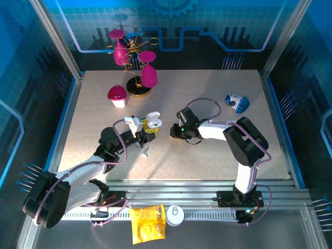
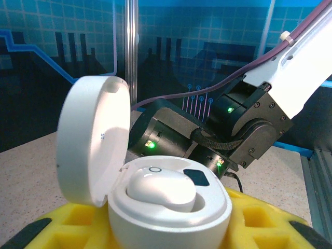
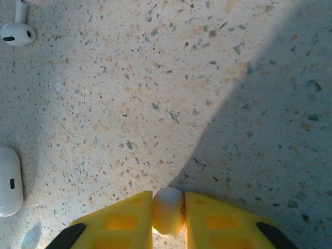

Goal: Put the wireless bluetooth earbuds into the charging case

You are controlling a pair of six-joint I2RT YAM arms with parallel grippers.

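Note:
My left gripper (image 1: 147,129) is shut on the base of a round white charging case (image 2: 171,218), which it holds well above the table with the lid (image 2: 92,146) swung open to the left. One white earbud (image 2: 161,189) sits in the case, beside an empty slot with a dark contact (image 2: 197,177). Low over the table to the right of the case, my right gripper (image 3: 168,215) is shut on a small white earbud (image 3: 168,207) pinched between its yellow fingers (image 3: 223,220). A stemmed earbud (image 3: 18,32) lies loose on the table.
A white pill-shaped case (image 3: 9,180) lies on the table to the left of my right gripper. At the back left stand a wire stand with pink cups (image 1: 136,62) and a pink-topped object (image 1: 117,96). A blue-and-white object (image 1: 237,102) rests at the back right.

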